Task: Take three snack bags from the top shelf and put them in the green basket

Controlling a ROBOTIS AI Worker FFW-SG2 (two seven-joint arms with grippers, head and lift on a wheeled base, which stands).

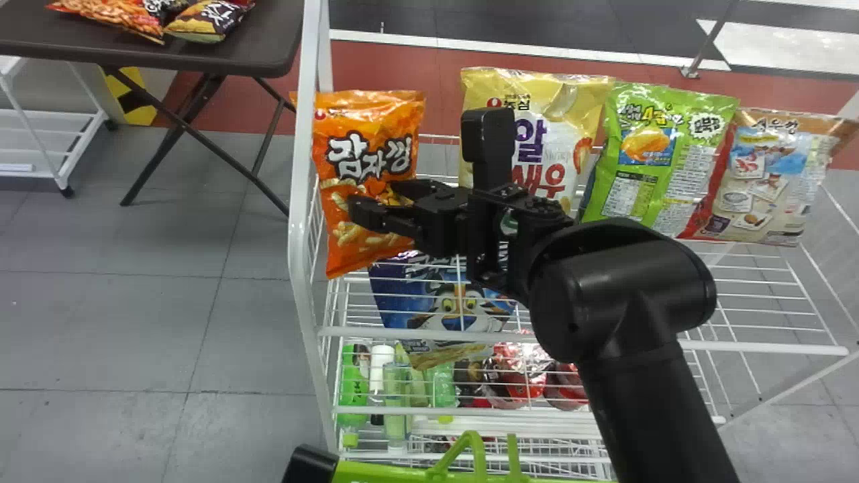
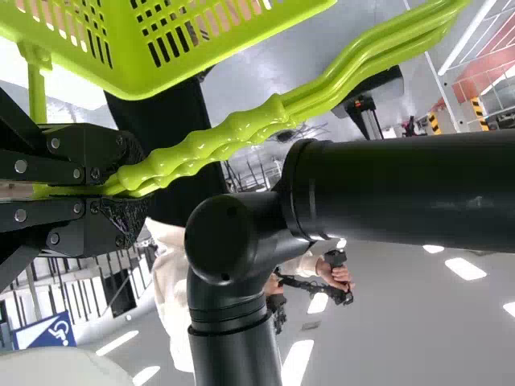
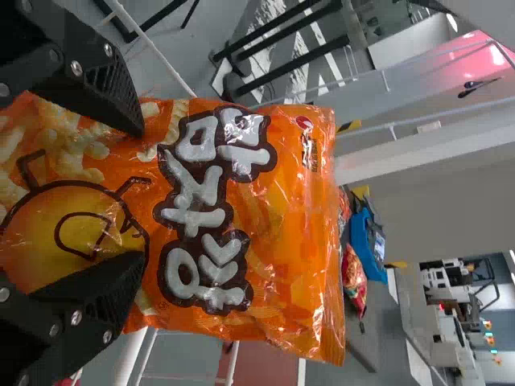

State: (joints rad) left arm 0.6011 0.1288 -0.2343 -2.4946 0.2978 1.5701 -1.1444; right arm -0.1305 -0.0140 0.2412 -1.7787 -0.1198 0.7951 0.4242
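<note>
Where bags (image 1: pixel 661 157) stand (close), post (image 1: pixel 300 201), table (image 1: pixel 262 40) beyond

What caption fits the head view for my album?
Snack time! The robot's open right gripper at an orange bag, near a yellow bag and a green bag.

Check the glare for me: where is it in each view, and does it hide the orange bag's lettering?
Left wrist view: bright ceiling lights, glossy highlights on the basket handle; right wrist view: small glints on the orange bag, its large lettering readable through them; head view: mild sheen along the yellow bag's top.
</note>
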